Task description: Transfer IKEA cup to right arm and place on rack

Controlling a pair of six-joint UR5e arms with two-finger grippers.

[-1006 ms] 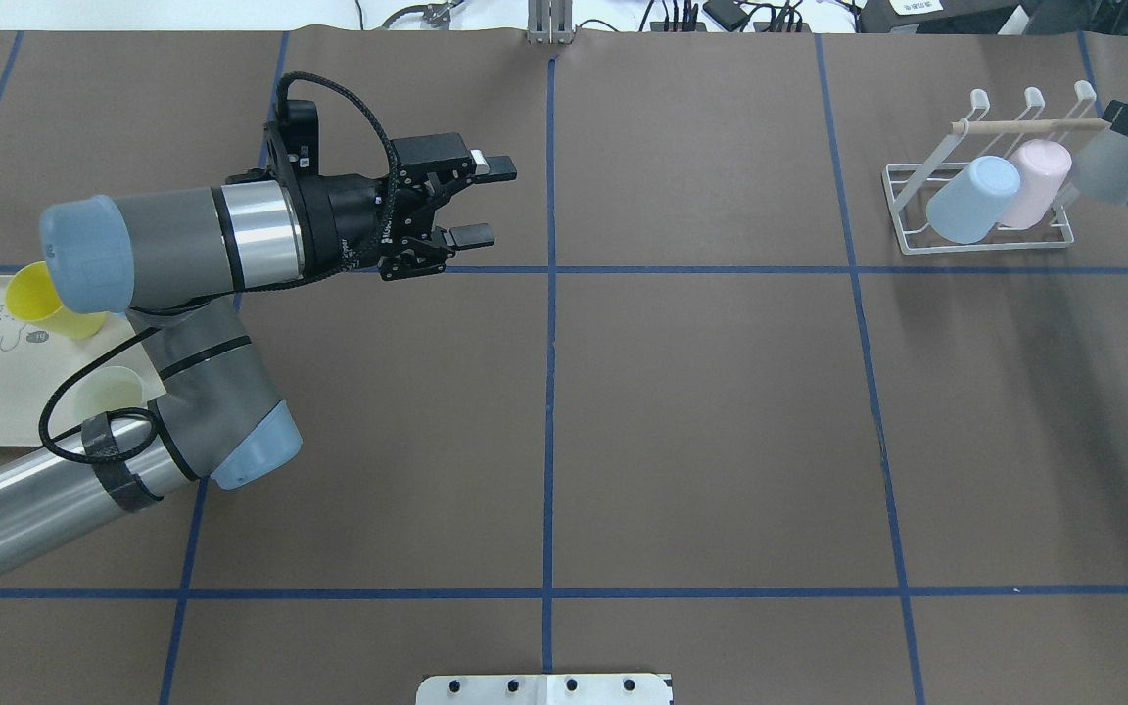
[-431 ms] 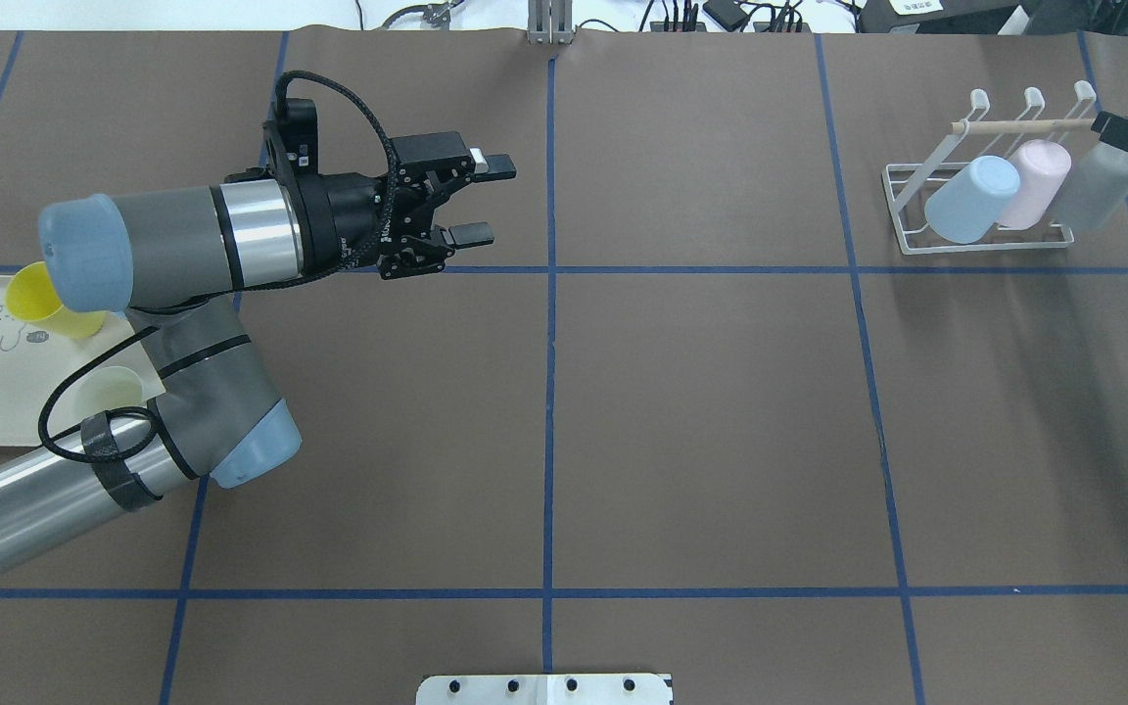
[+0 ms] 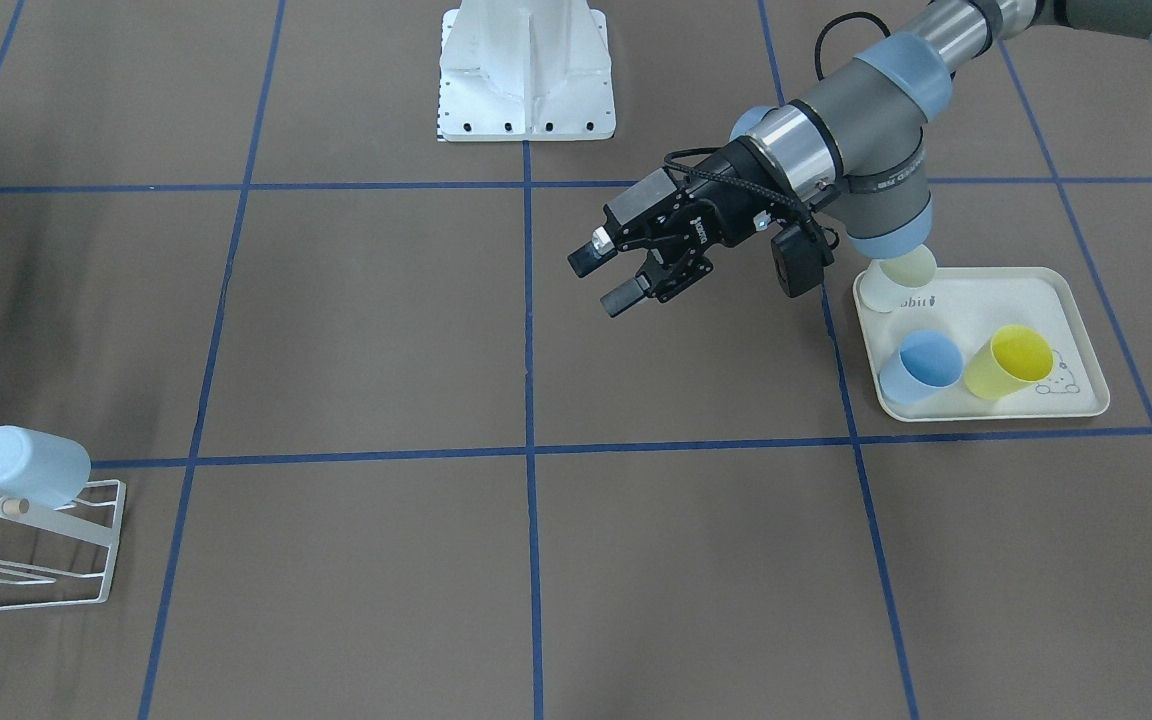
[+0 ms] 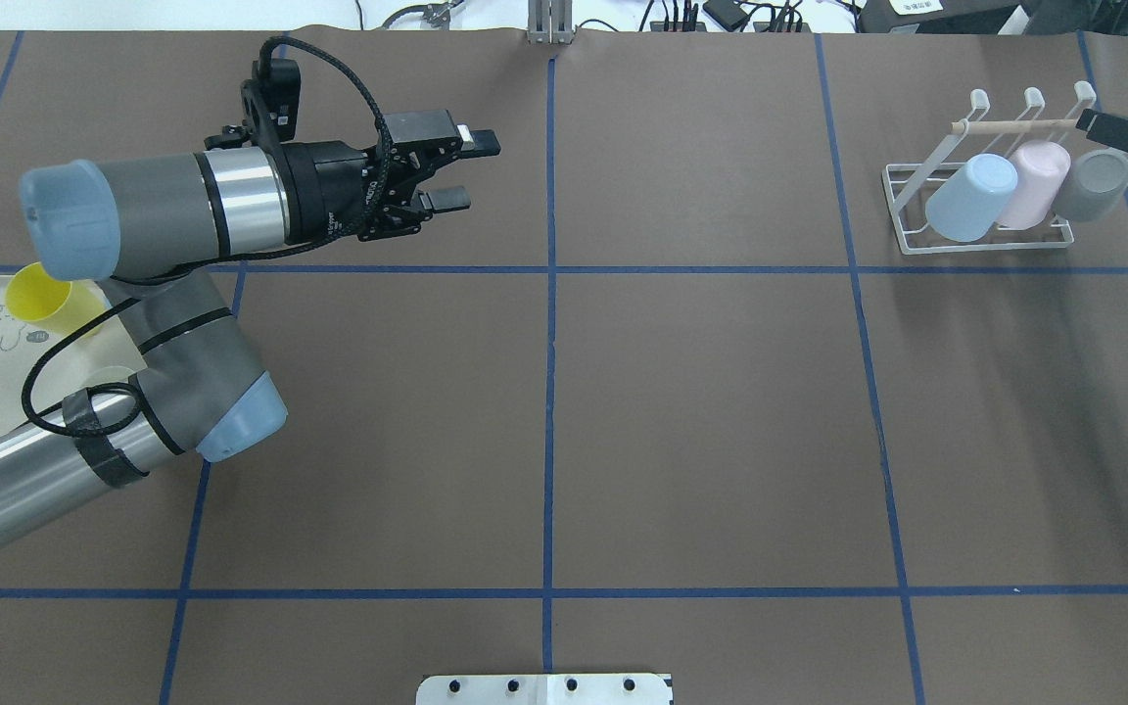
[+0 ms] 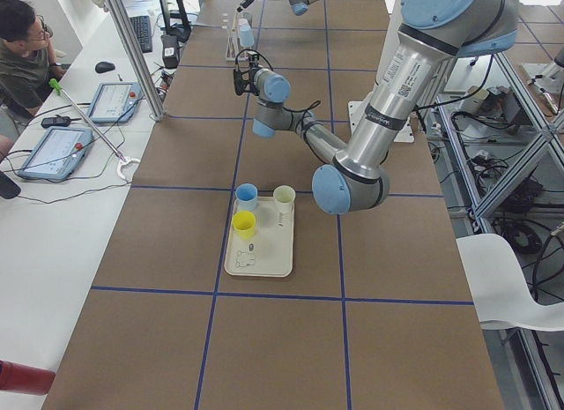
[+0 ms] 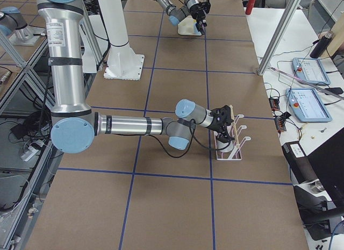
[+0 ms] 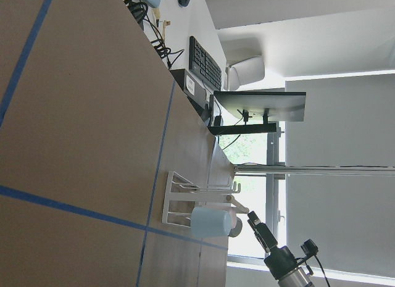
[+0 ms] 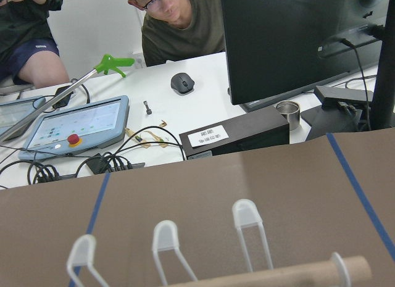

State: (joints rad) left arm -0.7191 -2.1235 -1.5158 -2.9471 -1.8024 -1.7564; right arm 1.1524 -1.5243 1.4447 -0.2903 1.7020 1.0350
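Hovering left tool (image 4: 473, 173), level, jaws apart.

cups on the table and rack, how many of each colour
blue cups: 2
pink cup: 1
grey cup: 1
yellow cup: 1
cream cup: 1
total: 6

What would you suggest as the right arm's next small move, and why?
Probably ease the right gripper clear of the small white wire rack: the grey plastic cup already rests there beside the pink cup, though its grip is unclear.
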